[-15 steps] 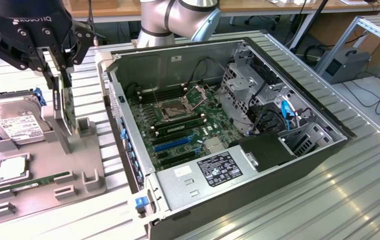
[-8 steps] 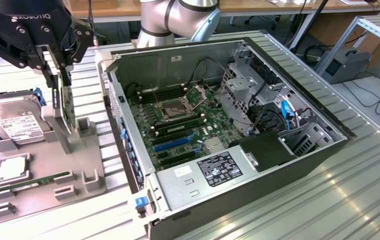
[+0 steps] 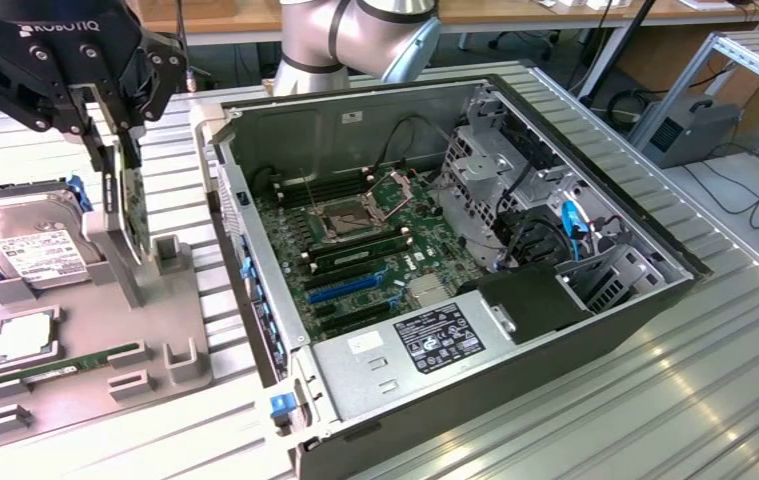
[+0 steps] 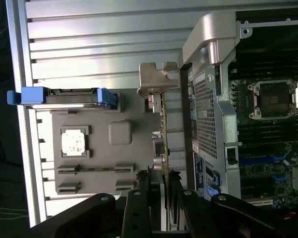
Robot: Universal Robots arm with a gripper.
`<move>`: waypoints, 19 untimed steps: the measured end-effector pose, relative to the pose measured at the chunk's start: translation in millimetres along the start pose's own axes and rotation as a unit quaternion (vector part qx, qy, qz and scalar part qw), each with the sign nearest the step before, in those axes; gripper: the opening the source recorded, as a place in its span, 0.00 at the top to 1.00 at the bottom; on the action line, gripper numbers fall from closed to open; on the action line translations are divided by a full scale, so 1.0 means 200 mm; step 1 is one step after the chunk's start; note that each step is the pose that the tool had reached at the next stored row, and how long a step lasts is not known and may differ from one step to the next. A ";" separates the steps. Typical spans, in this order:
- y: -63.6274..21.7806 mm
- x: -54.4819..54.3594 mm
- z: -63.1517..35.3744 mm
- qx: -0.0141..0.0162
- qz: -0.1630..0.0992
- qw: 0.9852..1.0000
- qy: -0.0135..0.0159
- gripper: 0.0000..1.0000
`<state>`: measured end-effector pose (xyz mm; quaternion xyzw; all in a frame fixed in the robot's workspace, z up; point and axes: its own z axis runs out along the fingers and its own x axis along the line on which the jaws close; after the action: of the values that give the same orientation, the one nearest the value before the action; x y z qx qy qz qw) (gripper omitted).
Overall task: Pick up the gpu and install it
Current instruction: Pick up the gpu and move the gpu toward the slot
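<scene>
"Gpu stands edgewise in the grey holder, beside the open case?"

"Yes, the claw is pinching its upper edge. I'd keep it square and lift it straight up."

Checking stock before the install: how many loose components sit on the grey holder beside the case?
4: hard drive at the far end, CPU nearer the camera, RAM stick along the near edge, gpu standing upright beneath the pincer. None seems hidden.
</scene>
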<state>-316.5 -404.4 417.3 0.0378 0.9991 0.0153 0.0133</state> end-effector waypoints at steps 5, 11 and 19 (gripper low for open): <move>0.000 0.00 -0.014 0.000 0.000 1.000 0.000 0.73; 0.001 0.00 -0.029 0.000 0.000 1.000 0.000 0.73; 0.002 0.00 -0.052 0.000 0.000 1.000 0.000 0.73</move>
<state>-316.4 -404.4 427.7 0.0378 0.9991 0.0153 0.0133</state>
